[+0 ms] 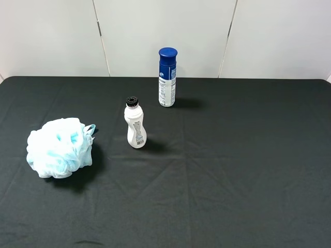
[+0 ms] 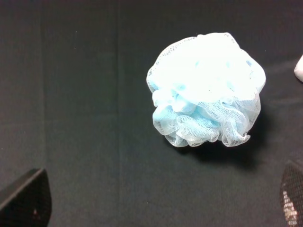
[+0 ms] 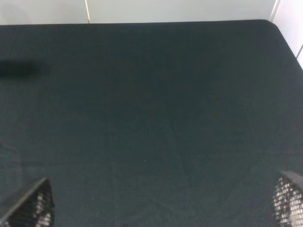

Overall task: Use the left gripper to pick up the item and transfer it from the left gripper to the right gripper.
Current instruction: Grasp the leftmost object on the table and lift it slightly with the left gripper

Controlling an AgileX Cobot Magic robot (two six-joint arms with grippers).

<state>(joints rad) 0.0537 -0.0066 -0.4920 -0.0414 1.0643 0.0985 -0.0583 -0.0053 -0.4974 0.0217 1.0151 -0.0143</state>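
The item, a fluffy pale blue and white mesh bath pouf (image 1: 59,147), lies on the black cloth at the left of the table. It also shows in the left wrist view (image 2: 206,90), ahead of my left gripper (image 2: 161,198). That gripper is open and empty, with its fingertips (image 2: 26,198) far apart at the frame's corners, apart from the pouf. My right gripper (image 3: 161,201) is open and empty over bare cloth, its ribbed fingertips (image 3: 33,205) wide apart. Neither arm shows in the exterior high view.
A white bottle with a black cap (image 1: 135,124) stands upright right of the pouf; its edge shows in the left wrist view (image 2: 299,68). A blue-capped spray can (image 1: 167,77) stands near the table's back edge. A white wall rises behind the table (image 1: 232,181).
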